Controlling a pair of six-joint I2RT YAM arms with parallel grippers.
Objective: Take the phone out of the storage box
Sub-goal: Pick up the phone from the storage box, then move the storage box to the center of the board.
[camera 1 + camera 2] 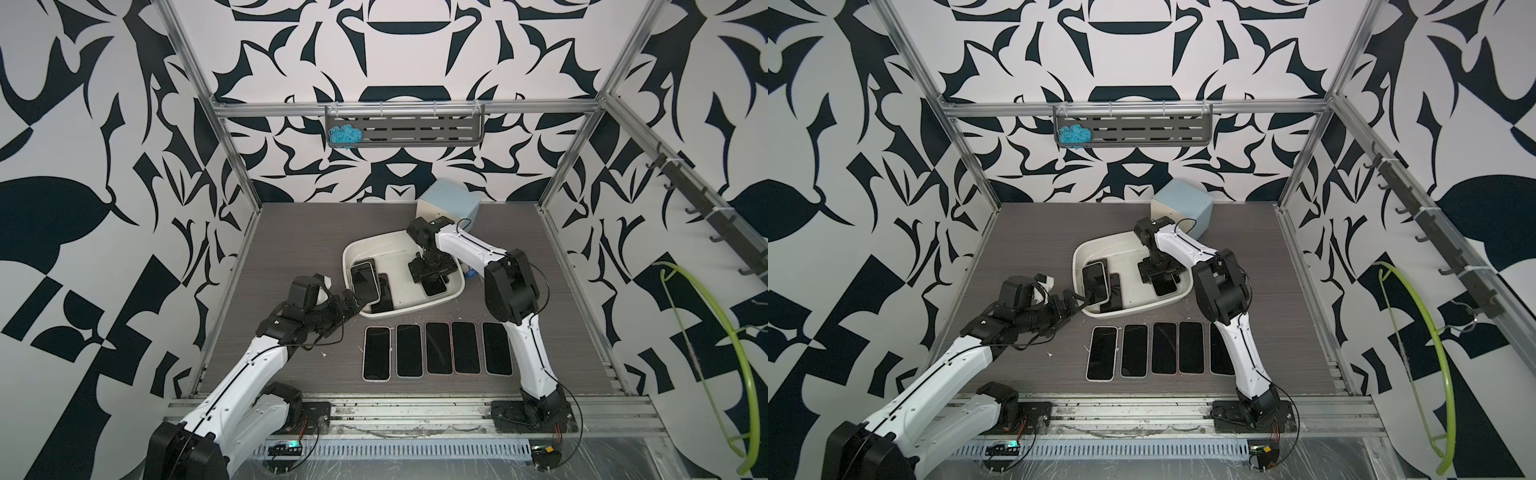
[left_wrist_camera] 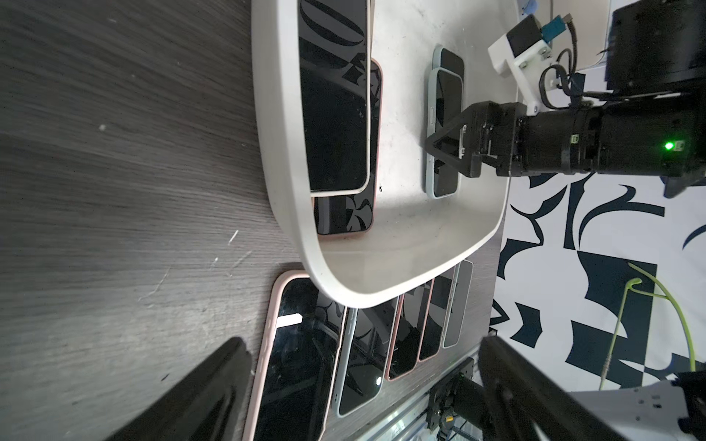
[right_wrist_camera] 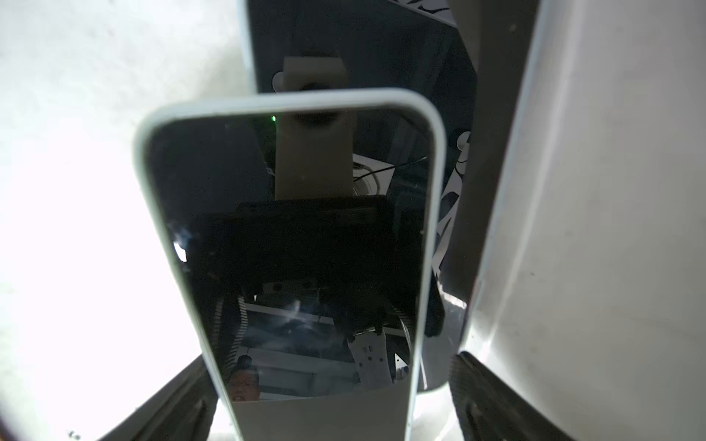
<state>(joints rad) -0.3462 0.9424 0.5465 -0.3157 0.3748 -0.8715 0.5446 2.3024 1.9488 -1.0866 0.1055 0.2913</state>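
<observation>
Right gripper (image 1: 433, 284) sits low in the box (image 1: 415, 306) mid-tabletop, jaws wide apart astride the phone (image 3: 290, 229) at the box's right end, gripping nothing; pinch its long edges squarely, leave the lower phone (image 3: 382, 49) behind, lift straight over the rim; left gripper (image 1: 352, 300) gapes empty at the box's left rim

White arms (image 1: 249, 374), black joints (image 1: 509, 291).

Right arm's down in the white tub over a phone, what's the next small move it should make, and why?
Probably close the right gripper on the pale-cased phone. Its open fingers flank that phone's end inside the storage box, gripping nothing yet, so a hold must come before any lift. Another phone lies beneath, so close gently.
</observation>
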